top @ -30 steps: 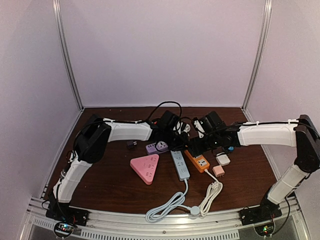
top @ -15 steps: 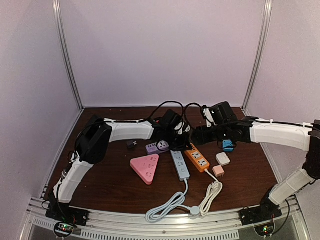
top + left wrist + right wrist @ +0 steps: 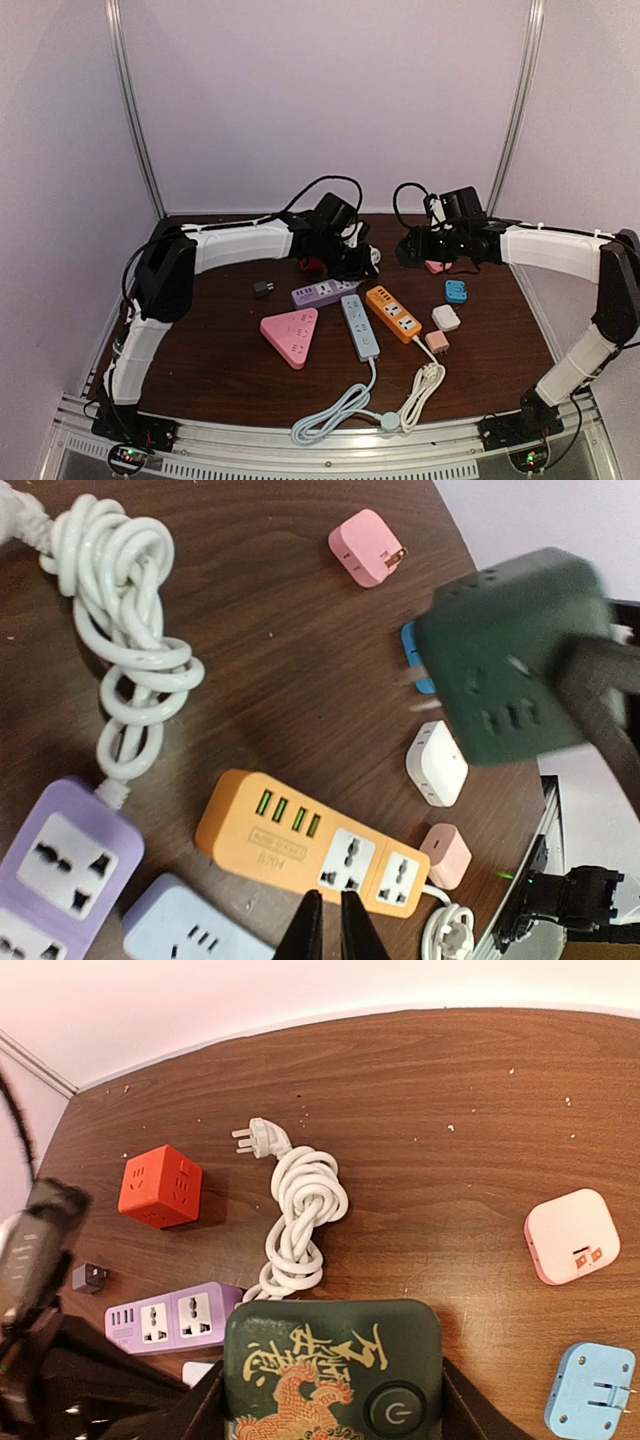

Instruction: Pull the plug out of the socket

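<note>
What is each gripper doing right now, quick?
Left gripper: closed, nothing seen between its fingers.
Right gripper: closed on the dark green socket block.

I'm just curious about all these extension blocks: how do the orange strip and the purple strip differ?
The orange strip lies slanted toward the near right; the purple strip lies nearly crosswise. The orange strip's cord is bundled at the near side, the purple strip's cord toward the back. Both lie flat, sockets up, with white cords.
</note>
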Controlling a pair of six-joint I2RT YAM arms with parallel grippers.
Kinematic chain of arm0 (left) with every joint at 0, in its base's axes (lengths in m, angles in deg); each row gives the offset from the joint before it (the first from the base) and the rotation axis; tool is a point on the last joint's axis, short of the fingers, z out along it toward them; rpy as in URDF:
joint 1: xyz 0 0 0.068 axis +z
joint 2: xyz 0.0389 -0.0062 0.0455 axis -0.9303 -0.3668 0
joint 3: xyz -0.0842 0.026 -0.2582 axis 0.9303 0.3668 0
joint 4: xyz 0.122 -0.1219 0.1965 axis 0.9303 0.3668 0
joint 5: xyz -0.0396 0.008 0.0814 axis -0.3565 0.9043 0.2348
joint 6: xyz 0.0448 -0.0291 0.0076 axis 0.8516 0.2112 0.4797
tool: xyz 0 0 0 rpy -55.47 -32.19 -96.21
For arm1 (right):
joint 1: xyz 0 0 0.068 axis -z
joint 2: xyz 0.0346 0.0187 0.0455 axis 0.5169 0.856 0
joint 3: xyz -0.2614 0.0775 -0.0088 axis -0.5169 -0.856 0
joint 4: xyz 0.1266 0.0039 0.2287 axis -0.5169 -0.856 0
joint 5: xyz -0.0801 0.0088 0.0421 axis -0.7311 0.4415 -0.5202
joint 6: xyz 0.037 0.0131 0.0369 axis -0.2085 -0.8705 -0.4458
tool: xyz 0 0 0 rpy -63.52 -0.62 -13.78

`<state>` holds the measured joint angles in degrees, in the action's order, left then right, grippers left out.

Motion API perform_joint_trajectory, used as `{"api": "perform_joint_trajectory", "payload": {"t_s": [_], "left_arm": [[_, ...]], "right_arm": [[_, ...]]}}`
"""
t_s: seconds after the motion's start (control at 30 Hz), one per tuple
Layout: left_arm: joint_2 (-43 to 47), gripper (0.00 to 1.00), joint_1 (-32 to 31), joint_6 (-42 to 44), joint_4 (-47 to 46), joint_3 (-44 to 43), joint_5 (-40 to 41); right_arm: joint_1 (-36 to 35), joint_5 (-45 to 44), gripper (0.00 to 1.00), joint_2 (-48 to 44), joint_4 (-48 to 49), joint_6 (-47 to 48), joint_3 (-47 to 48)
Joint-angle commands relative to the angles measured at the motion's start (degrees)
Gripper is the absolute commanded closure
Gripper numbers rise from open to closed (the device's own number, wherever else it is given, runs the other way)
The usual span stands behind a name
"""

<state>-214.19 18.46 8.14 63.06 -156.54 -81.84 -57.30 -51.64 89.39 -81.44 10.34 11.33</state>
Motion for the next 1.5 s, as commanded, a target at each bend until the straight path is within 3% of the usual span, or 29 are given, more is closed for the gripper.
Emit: {"api": "perform_joint_trajectory", "payload": {"t_s": [0.0, 0.2, 0.47, 0.67, 0.97, 1.47], "left_arm": [[11.83, 0.91, 1.98, 4.06, -0.43, 7.58, 1.78], [21.66, 0.90, 3.86, 5.05, -2.22, 17.69, 4.11], [27.19, 0.90, 5.27, 3.73, -3.25, 24.08, 5.61], [27.45, 0.90, 5.85, 3.29, -3.30, 24.32, 4.89], [27.52, 0.90, 6.27, 3.29, -3.08, 24.84, 4.37], [27.71, 0.91, 6.34, 3.42, -3.10, 25.02, 3.74]], "right_arm": [[3.17, 6.73, 0.61, 4.69, 7.00, -5.10, 2.40], [5.69, 11.19, 0.61, 10.40, 13.30, -9.91, 3.35], [7.81, 16.55, 0.61, 19.00, 19.37, -13.19, 4.00], [9.02, 18.68, 0.60, 21.64, 23.40, -15.72, 2.43], [9.76, 19.38, 0.43, 22.72, 23.71, -15.93, 1.00], [10.43, 19.89, 0.35, 22.30, 22.63, -14.88, -0.41]]}}
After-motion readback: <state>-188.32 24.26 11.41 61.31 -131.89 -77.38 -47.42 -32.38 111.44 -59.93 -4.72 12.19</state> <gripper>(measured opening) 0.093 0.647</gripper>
